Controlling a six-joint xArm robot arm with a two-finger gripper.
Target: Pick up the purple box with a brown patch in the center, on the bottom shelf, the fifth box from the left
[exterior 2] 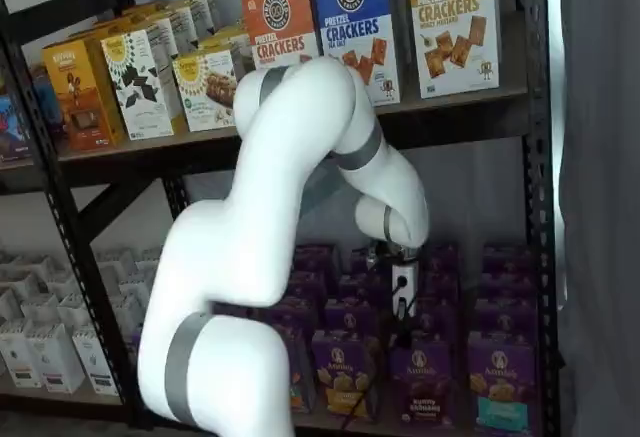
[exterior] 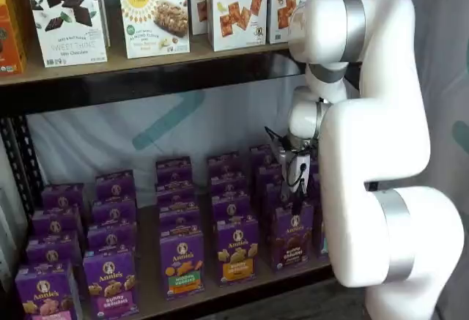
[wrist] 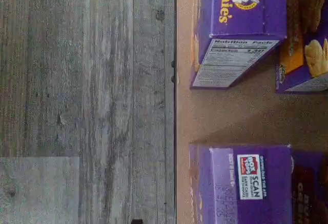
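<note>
White-bodied two-finger gripper on the glossy, rounded white xArm, hanging over the front of the tan wooden bottom shelf in a black metal rack. In both shelf views its black fingers are small and dark against the cartons; they are spread open. Just below the fingers stands the small upright purple cardboard box, a matte rectangular carton in the front row with a round white logo near its top, a dark brown patch mid-front and pale lettering beneath. Beside it stands a purple carton with a yellow-orange lower panel. In the wrist view, purple cartons rest on the smooth tan board, whose dark edge borders a grey wood-grain plank floor.
</note>
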